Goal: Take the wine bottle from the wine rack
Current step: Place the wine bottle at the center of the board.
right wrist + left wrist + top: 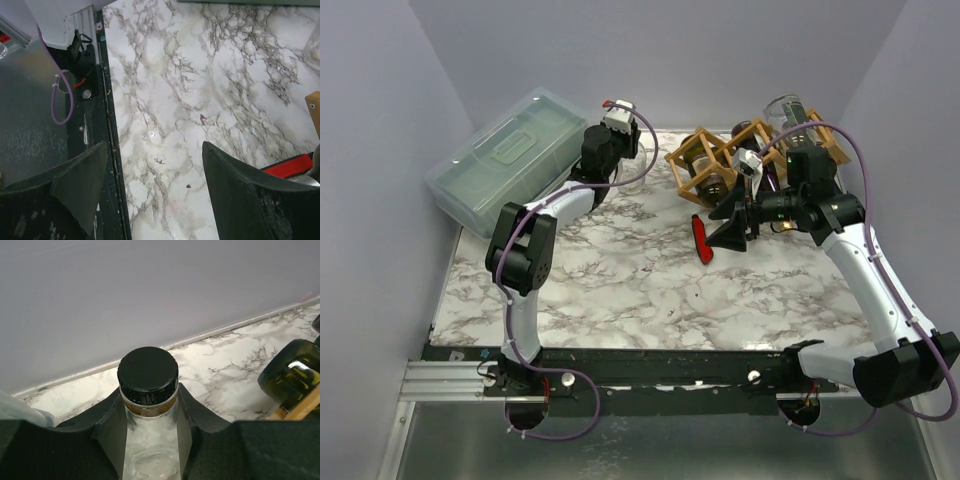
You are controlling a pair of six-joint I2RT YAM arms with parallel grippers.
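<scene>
My left gripper (pixel 150 402) is shut on the neck of a clear glass wine bottle (pixel 148 374) with a black screw cap, held near the back wall. In the top view this gripper (pixel 617 140) sits left of the wooden wine rack (pixel 720 160), and it hides the neck of the bottle. The rack holds a dark green bottle (pixel 292 371) and a clear one (pixel 786 110). My right gripper (pixel 726 222) hovers open in front of the rack. Only marble table shows between its fingers (pixel 154 150).
A translucent green-grey lidded box (pixel 505 160) stands at the back left. A red flat object (pixel 702 240) lies on the marble just left of the right gripper. The black rail (pixel 107 125) marks the table's near edge.
</scene>
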